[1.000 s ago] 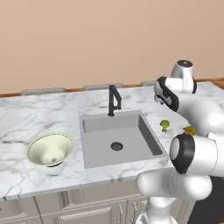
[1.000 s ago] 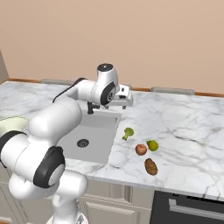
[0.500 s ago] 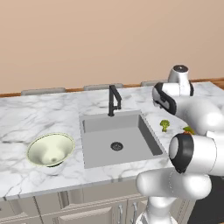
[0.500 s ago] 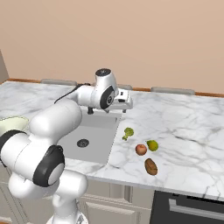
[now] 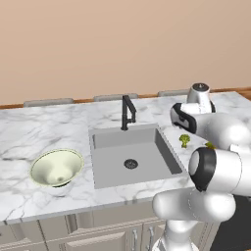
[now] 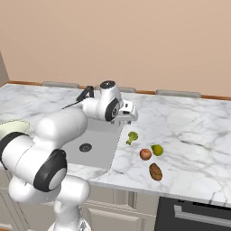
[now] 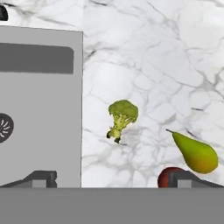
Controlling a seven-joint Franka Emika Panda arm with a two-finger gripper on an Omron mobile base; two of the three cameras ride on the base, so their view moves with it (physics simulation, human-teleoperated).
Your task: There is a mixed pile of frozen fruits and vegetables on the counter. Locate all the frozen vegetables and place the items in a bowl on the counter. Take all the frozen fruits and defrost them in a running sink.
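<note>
The two-finger gripper (image 6: 127, 118) hangs above the white grey-veined marble surface (image 6: 189, 131), jaws spread wide and holding nothing, poised over the pile, probably to pick a first item. Directly beneath lies the small green broccoli floret (image 7: 122, 117), alone on bare marble just beside the rim of the grey recessed sink (image 5: 132, 153). Near it sit the yellow-green pear (image 7: 195, 153) and the round red apple (image 6: 145, 154), close together; the brown oblong potato (image 6: 155, 171) lies nearer the front edge. The slim black faucet (image 5: 127, 112) stands behind the basin. The wide pale yellow-green bowl (image 5: 57, 167) rests beyond the sink's far side, so vegetables must cross it. Nothing blocks the floret.
</note>
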